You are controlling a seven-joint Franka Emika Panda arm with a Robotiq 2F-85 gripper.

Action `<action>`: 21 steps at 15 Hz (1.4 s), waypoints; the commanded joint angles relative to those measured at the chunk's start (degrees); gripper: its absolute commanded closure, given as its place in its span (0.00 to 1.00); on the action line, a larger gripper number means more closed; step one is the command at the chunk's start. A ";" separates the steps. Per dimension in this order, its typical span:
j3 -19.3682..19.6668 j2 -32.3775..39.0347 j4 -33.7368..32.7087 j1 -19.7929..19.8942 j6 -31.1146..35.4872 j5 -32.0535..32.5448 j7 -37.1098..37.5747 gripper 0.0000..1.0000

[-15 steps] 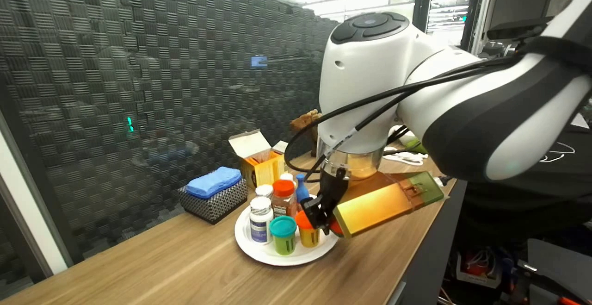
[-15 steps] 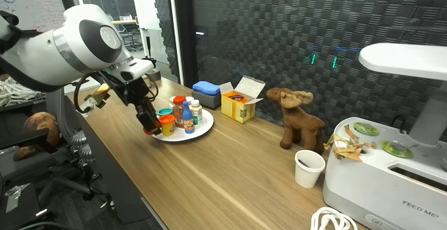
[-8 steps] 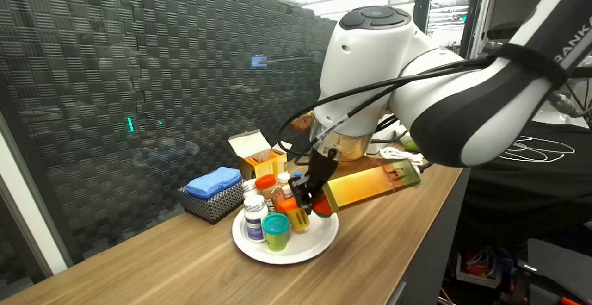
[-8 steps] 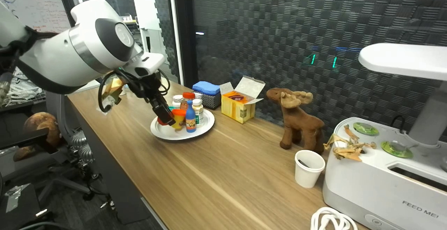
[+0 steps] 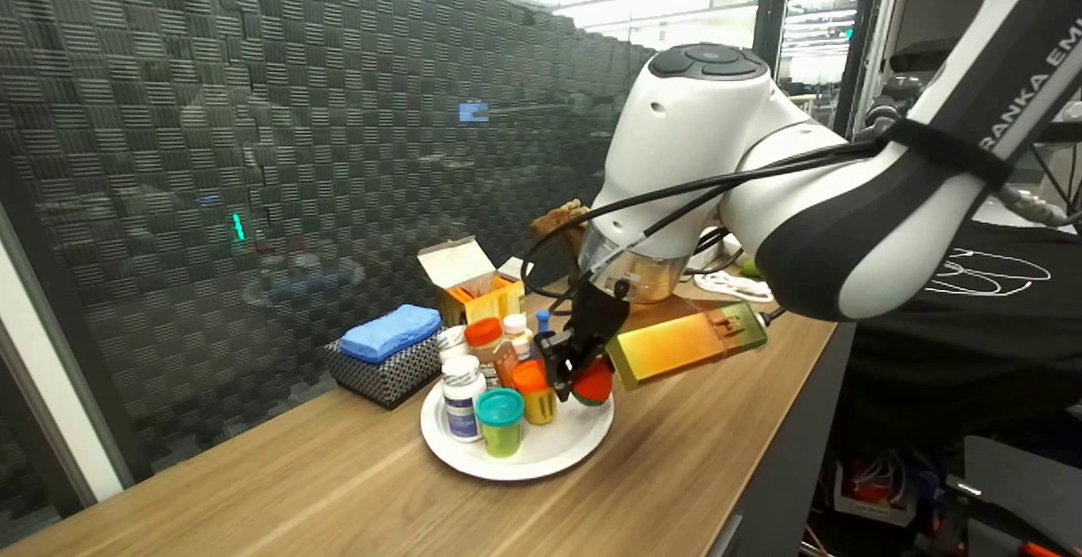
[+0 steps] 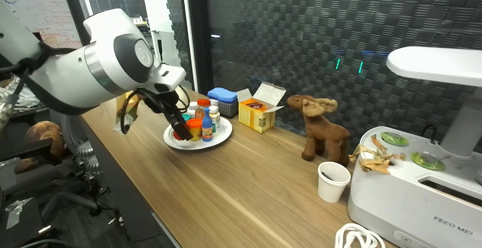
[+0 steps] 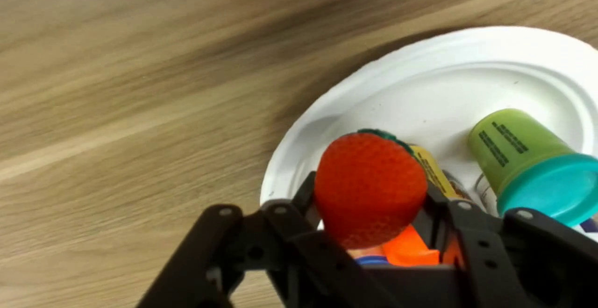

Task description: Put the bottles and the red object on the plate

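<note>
- The gripper (image 7: pixel 369 200) is gripping the red object (image 7: pixel 366 172), pinched between its two fingers, a bit of green showing at the edge
- That object is over the plate (image 5: pixel 558 447), near the rim; whether the two touch I cannot tell
- The plate sits on the wooden counter (image 5: pixel 338 489) and carries the bottles (image 6: pixel 215 123), standing close together on one side of it
- In an exterior view, a green jar (image 5: pixel 502 437) with a teal lid is just beside a white bottle with a purple label (image 5: pixel 461 409)
- Next to the green jar is a yellow jar (image 5: pixel 539 405) with an orange lid, close to the gripper's fingers; I cannot tell whether they touch
- Behind these stands a see-through jar (image 5: pixel 499 363) with a red lid and something reddish brown inside
- In an exterior view, a blue bottle (image 6: pixel 207 131) is just beside a white bottle with a green label (image 6: pixel 216 122)
- Another white-capped bottle (image 5: pixel 453 344) is partly hidden
- Near the plate, a yellow box (image 6: pixel 256 122) stands with its flaps up, orange contents (image 6: pixel 257 105) showing inside
- Beside that, a patterned box (image 6: pixel 228 109) has a blue cloth (image 6: pixel 223 94) on top
- Well apart from the plate, a white paper cup (image 6: pixel 331 190) holds something dark (image 6: pixel 327 176), too small to name
- Next to the cup, a white unit (image 6: pixel 410 195) reading "FEED ME!" has dry leaves (image 6: pixel 378 162) lying on top
</note>
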State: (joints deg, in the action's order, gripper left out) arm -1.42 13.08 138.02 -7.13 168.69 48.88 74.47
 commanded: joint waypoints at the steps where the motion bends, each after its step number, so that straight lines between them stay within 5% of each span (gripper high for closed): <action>1: -3.26 0.75 1.32 2.01 3.80 -4.85 -5.58 0.77; 3: -4.52 0.43 1.95 2.23 3.90 -6.08 -6.76 0.77; 4: -4.40 0.17 1.87 1.89 3.83 -5.52 -6.03 0.66; 5: -4.47 0.01 1.85 1.79 3.87 -5.42 -5.62 0.27; 7: -4.76 -0.38 2.04 1.95 4.16 -5.43 -5.43 0.25; 10: -4.04 -1.16 2.26 1.78 4.34 -4.61 -4.43 0.02; 16: -5.93 -5.40 6.05 4.77 3.92 -8.70 -6.79 0.00; 21: -9.83 -18.48 10.55 5.14 -14.94 -20.86 -14.98 0.00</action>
State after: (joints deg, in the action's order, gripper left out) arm -8.81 5.50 145.12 -2.01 164.60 35.00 64.97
